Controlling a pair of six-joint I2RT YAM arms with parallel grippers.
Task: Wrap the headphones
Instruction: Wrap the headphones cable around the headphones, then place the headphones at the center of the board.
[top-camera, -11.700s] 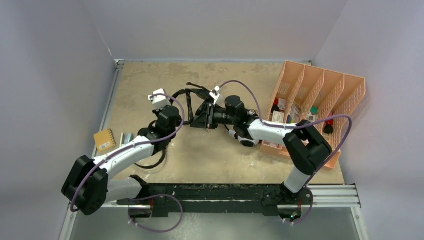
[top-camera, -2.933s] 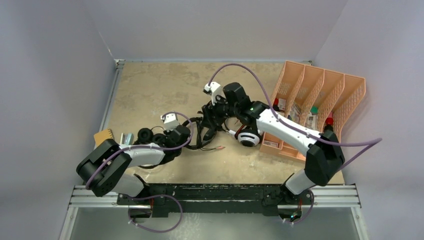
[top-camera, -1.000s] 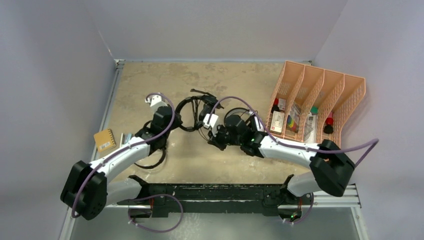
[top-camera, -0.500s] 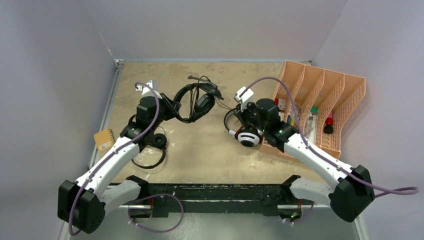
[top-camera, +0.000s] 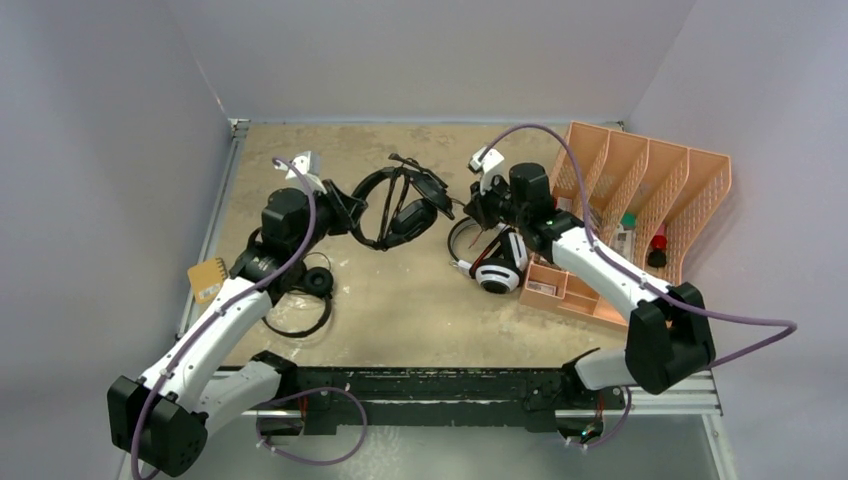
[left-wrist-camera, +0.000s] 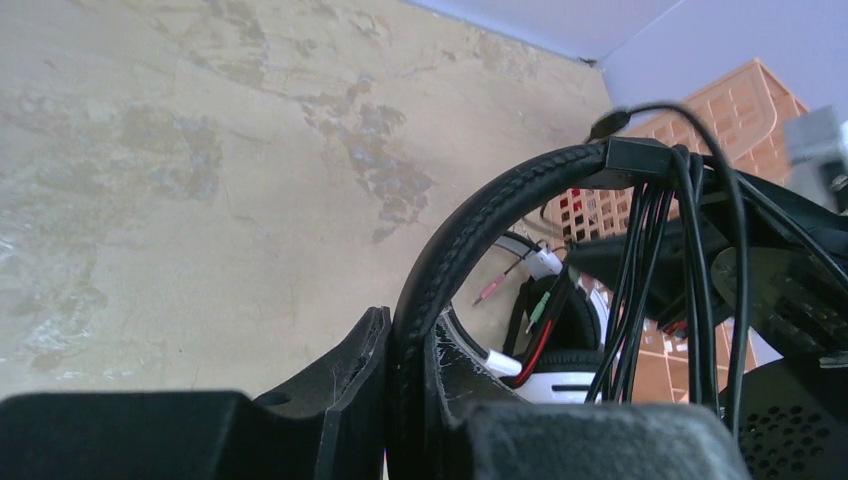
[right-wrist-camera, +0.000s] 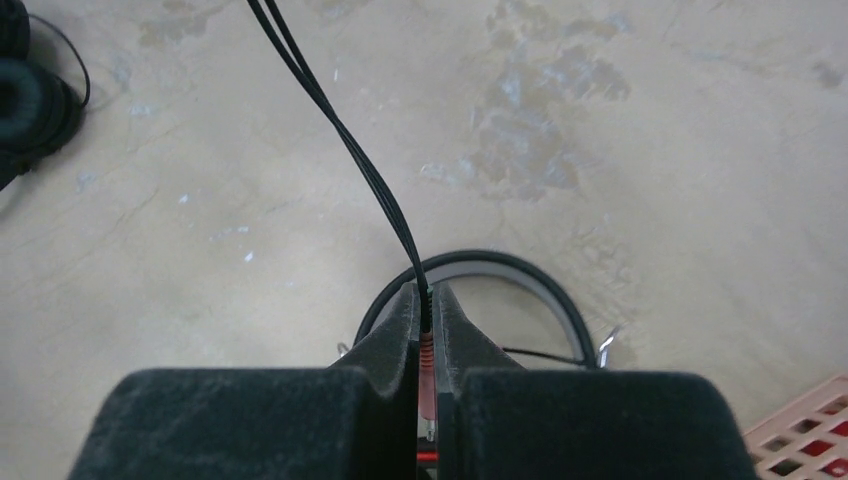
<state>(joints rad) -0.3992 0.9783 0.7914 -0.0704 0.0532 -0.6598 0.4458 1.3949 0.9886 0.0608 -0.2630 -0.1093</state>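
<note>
My left gripper (top-camera: 345, 213) is shut on the padded headband of the larger black headphones (top-camera: 392, 205) and holds them off the table at the back centre. In the left wrist view the headband (left-wrist-camera: 480, 215) runs between my jaws, and cable turns (left-wrist-camera: 650, 250) cross it. My right gripper (top-camera: 472, 212) is shut on that cable's plug (right-wrist-camera: 427, 345), and the thin black cable (right-wrist-camera: 340, 130) runs taut from it. The white-and-black headphones (top-camera: 495, 270) lie below my right gripper. The small black round-padded headphones (top-camera: 310, 283) lie under my left arm.
An orange four-slot rack (top-camera: 640, 200) with small items stands at the right, and its corner shows in the right wrist view (right-wrist-camera: 810, 420). A tan spiral notebook (top-camera: 208, 277) lies at the left table edge. The small black headphones' headband (top-camera: 295, 322) lies near the front left.
My left gripper moved up and back with the larger headphones. My right gripper moved from the table centre to the right and back, holding the cable end.
</note>
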